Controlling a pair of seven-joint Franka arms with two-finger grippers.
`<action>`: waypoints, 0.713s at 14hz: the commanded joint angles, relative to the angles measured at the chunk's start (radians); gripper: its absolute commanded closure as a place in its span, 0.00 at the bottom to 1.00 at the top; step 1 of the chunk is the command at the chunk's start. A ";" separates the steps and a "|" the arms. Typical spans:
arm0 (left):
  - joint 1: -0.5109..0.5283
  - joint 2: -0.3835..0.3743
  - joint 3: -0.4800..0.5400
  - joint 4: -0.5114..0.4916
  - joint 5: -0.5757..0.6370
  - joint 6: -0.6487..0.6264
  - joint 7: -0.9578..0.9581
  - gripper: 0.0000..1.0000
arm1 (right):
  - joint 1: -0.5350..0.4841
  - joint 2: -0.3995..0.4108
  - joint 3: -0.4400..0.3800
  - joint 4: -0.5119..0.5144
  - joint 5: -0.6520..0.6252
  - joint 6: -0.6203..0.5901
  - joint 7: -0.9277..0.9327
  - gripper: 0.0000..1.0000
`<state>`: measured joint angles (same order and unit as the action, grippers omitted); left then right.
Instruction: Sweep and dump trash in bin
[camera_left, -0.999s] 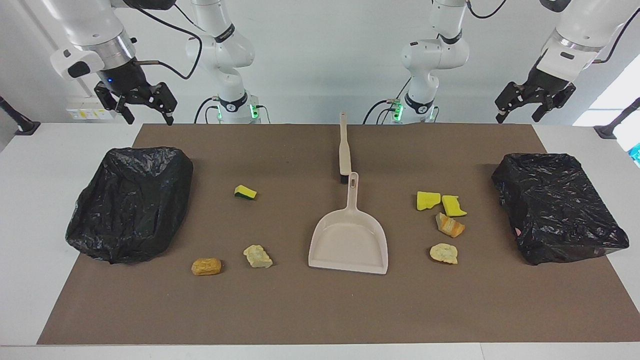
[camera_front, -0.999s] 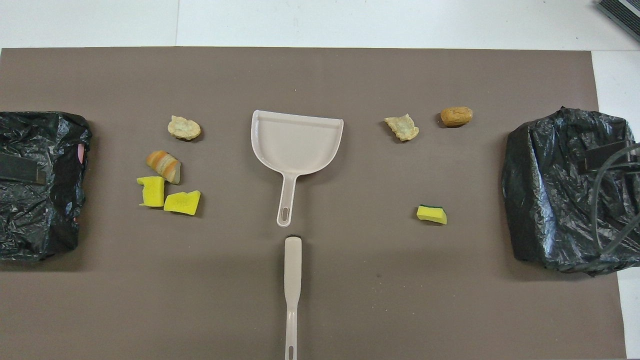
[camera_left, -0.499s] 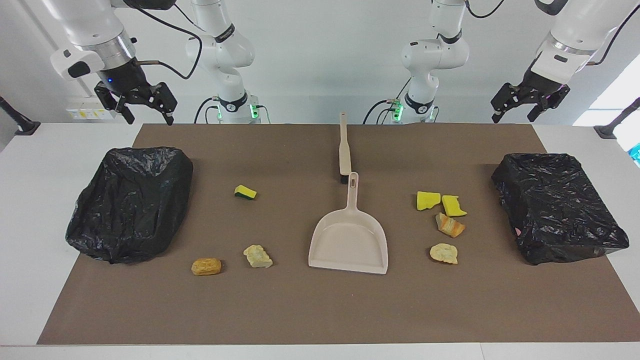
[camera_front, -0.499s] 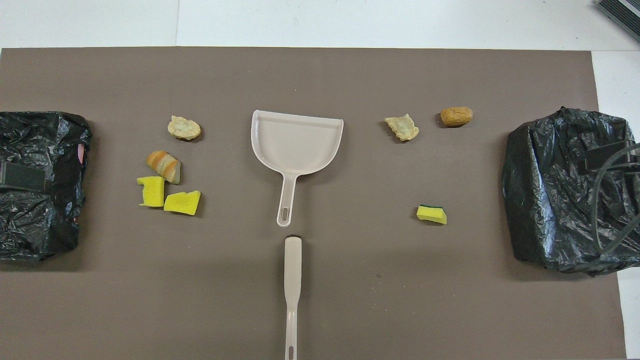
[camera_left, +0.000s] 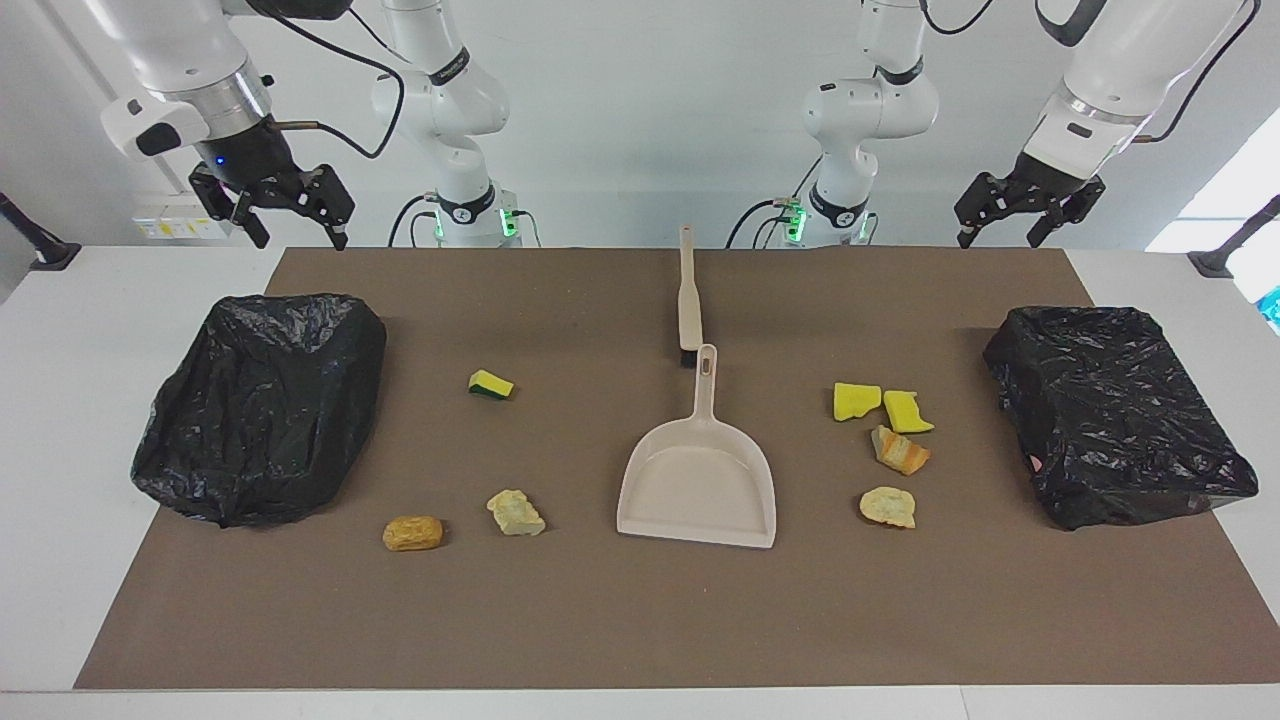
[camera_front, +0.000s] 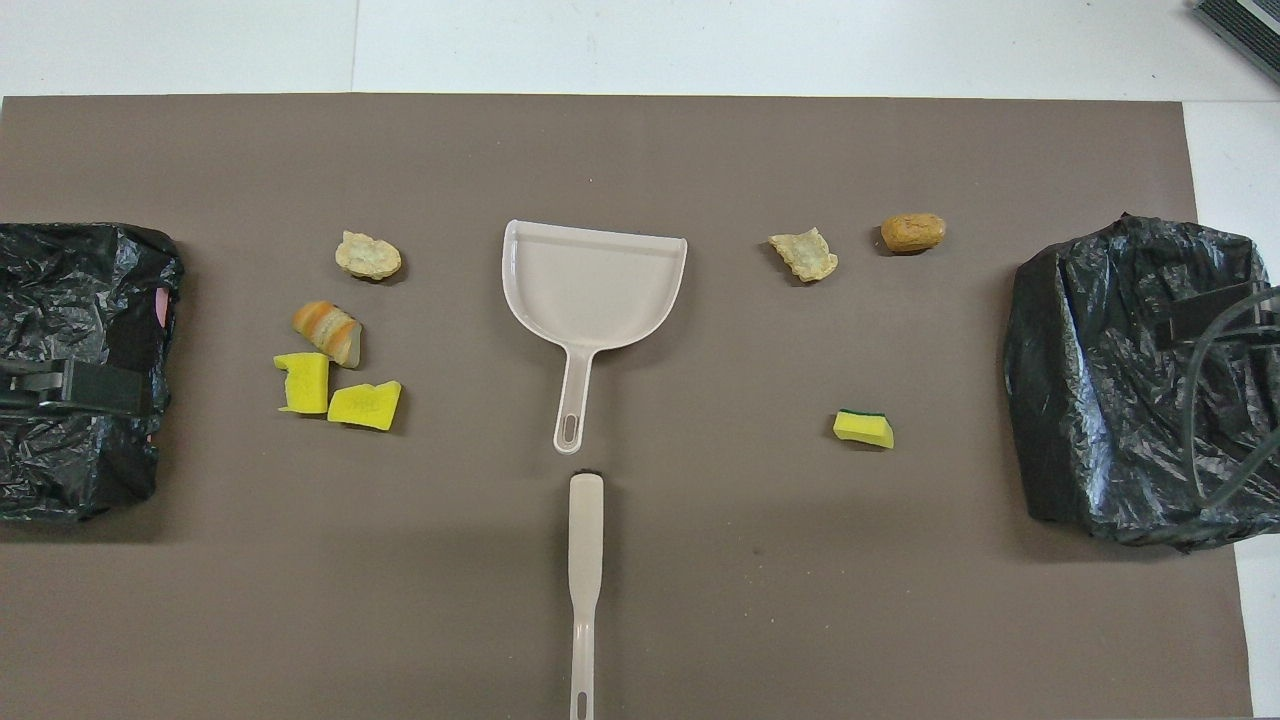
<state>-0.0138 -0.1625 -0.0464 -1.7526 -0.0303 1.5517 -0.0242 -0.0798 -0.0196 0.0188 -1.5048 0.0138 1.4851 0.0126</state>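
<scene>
The trash lies in two groups on the brown mat. Toward the left arm's end are two yellow sponge pieces (camera_left: 857, 400) (camera_front: 364, 404), an orange-striped chunk (camera_left: 900, 450) and a cream chunk (camera_left: 887, 506). Toward the right arm's end are a yellow-green sponge (camera_left: 491, 384) (camera_front: 863, 428), a cream chunk (camera_left: 516, 512) and a tan chunk (camera_left: 412, 533). A black-bagged bin (camera_left: 260, 405) (camera_left: 1115, 410) sits at each end. My left gripper (camera_left: 998, 238) hangs open, high up near the left arm's bin. My right gripper (camera_left: 300, 238) waits open above the other bin's robot-side edge.
A beige dustpan (camera_left: 697, 480) lies mid-mat with its handle toward the robots. The beige brush (camera_left: 689, 300) lies in line with it, nearer to the robots, bristle end by the dustpan's handle. White table (camera_left: 70, 400) borders the mat.
My left gripper has drifted down and toward the middle of the table. The right arm, the trash, the dustpan and the brush have not moved.
</scene>
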 joint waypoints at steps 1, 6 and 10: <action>-0.046 -0.041 0.010 -0.073 -0.010 0.042 -0.013 0.00 | -0.002 -0.013 0.003 -0.008 0.008 -0.022 0.016 0.00; -0.239 -0.175 0.010 -0.324 -0.010 0.085 -0.097 0.00 | 0.002 -0.013 0.004 -0.012 0.009 -0.022 0.013 0.00; -0.405 -0.224 0.008 -0.461 -0.011 0.163 -0.230 0.00 | 0.002 -0.017 0.004 -0.020 0.012 -0.020 0.013 0.00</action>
<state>-0.3426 -0.3219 -0.0574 -2.1087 -0.0358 1.6392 -0.1877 -0.0728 -0.0196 0.0190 -1.5076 0.0139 1.4801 0.0126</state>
